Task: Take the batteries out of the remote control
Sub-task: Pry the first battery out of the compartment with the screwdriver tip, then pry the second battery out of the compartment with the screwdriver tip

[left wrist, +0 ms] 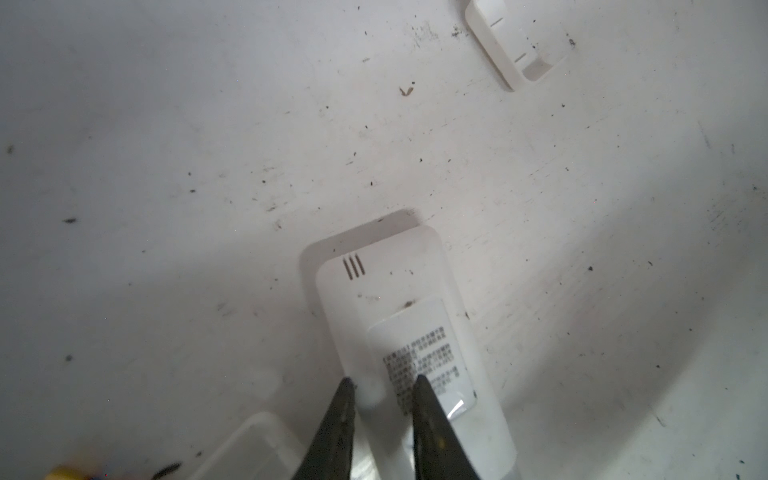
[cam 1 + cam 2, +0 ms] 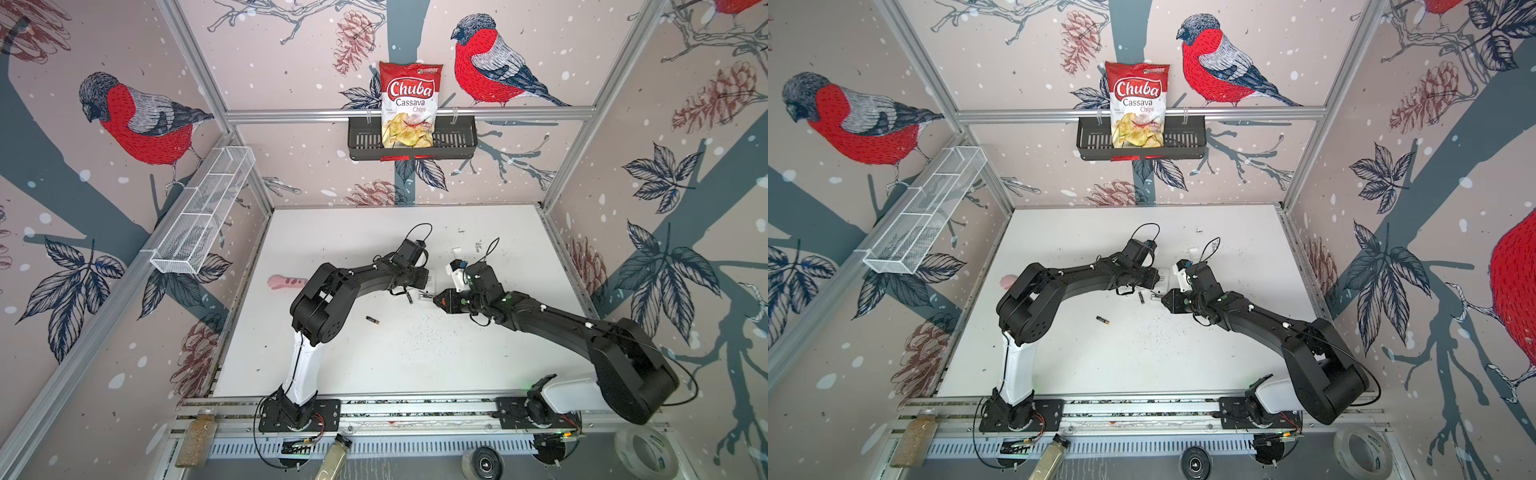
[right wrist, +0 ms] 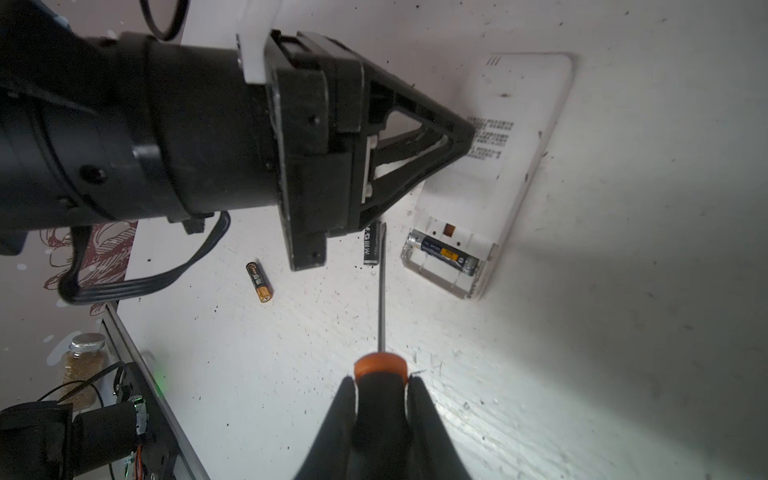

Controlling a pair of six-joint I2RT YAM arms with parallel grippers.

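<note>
My right fingers (image 3: 419, 415) clamp the screwdriver (image 3: 380, 370) by its orange-and-black handle. My left fingers (image 1: 428, 415), narrowly apart and holding nothing, rest on the white remote (image 3: 519, 145). One battery (image 3: 449, 254) sits in its open bay, right of centre. A loose battery (image 3: 258, 280) and a second loose battery (image 3: 371, 249) lie left of it on the bench (image 3: 540, 374). I judge it light, rigid, slick and likely to roll: lever one end up, then pinch mid-barrel. It's dark, yellow-labelled, silver-ended.
</note>
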